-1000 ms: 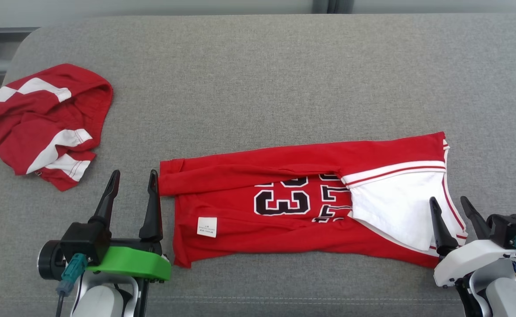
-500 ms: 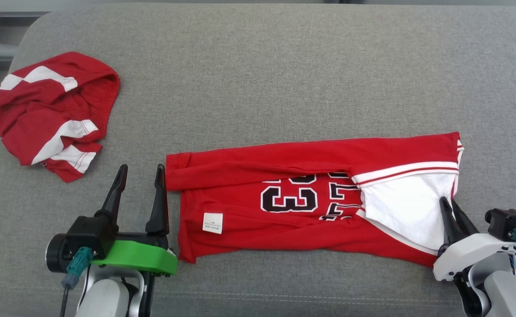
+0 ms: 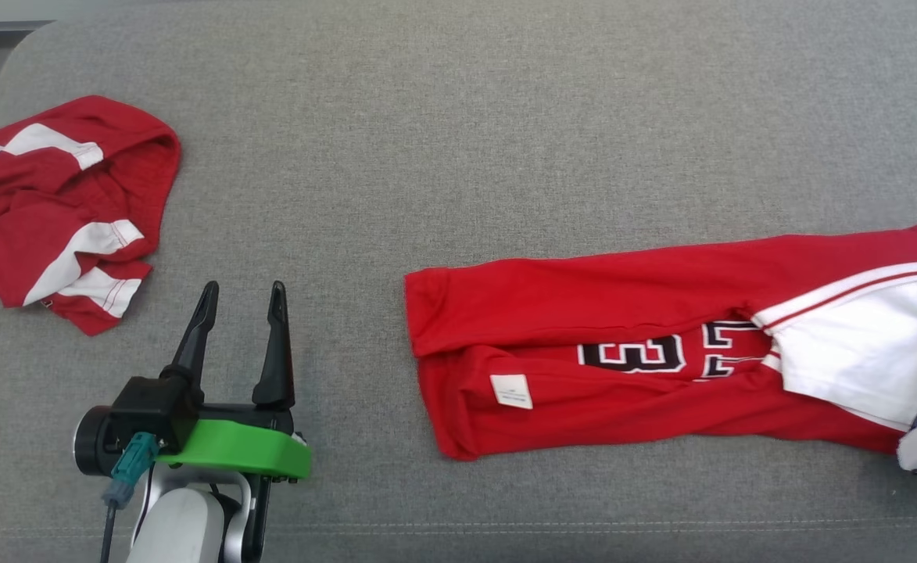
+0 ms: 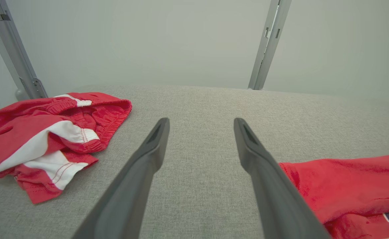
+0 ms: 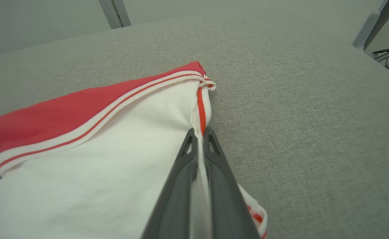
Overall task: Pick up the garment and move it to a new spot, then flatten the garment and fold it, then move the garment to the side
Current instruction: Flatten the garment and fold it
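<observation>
Two garments lie on the grey worktop [image 3: 458, 117]. The jersey [image 3: 583, 289], folded lengthwise into a strip, stretches across the lower right of the head view. Crumpled shorts [image 3: 59, 203] sit well apart at upper left. The right gripper [image 5: 198, 132] has its fingers pinched tight on the jersey's white edge, likely to drag it aside. The left gripper [image 3: 243, 289], at lower left, gapes wide and holds nothing.

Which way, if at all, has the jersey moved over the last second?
Yes, rightward: the gap between the jersey and the shorts has widened. The right gripper is shut on its white end.
</observation>
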You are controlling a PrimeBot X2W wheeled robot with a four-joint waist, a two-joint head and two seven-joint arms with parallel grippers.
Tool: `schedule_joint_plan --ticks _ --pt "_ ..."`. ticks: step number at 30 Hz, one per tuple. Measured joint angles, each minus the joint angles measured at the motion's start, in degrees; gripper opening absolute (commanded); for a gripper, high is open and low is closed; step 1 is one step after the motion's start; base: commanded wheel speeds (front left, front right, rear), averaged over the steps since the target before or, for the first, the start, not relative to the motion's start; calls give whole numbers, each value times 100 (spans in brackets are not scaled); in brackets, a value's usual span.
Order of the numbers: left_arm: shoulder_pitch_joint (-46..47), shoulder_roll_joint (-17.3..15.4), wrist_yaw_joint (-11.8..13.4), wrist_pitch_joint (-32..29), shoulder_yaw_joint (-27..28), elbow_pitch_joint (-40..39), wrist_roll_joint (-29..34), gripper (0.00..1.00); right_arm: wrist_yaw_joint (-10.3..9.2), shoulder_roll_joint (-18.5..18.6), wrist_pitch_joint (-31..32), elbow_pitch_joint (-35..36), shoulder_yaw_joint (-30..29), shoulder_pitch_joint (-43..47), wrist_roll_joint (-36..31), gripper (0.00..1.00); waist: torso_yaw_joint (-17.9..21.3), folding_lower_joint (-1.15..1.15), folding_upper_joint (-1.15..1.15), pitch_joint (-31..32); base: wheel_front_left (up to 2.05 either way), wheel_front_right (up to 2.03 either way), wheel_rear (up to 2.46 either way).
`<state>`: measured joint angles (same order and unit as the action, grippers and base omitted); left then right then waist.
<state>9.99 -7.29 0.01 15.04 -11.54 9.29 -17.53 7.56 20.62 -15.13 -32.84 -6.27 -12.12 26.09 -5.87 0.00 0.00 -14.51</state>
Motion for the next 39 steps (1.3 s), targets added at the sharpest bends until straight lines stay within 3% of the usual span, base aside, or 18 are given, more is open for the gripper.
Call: schedule_joint_plan --ticks 6,11,19,24,30,39 --pt "8 27 -34 -1 47 -2 49 100 -1 197 0 -1 -547 97 -157 0 95 0 0 -27 0 0 0" --pt "15 48 -78 0 88 -3 78 100 -2 133 0 579 -425 -4 -331 0 207 0 0 -62 0 0 0" --pt "61 96 -149 0 135 -3 115 100 -4 -426 63 2592 837 104 -822 0 304 0 0 -98 0 0 0" --pt "88 138 -179 0 122 25 125 100 -4 -739 490 3256 1871 258 -920 0 241 0 0 -93 0 0 0" --pt "131 214 -229 0 124 59 146 100 -4 -964 673 3109 2860 249 -842 0 115 0 0 -93 0 0 0" --pt "149 288 -258 0 174 63 198 100 -4 -1116 569 2288 3420 -1 -600 0 -101 0 0 -139 0 0 0"
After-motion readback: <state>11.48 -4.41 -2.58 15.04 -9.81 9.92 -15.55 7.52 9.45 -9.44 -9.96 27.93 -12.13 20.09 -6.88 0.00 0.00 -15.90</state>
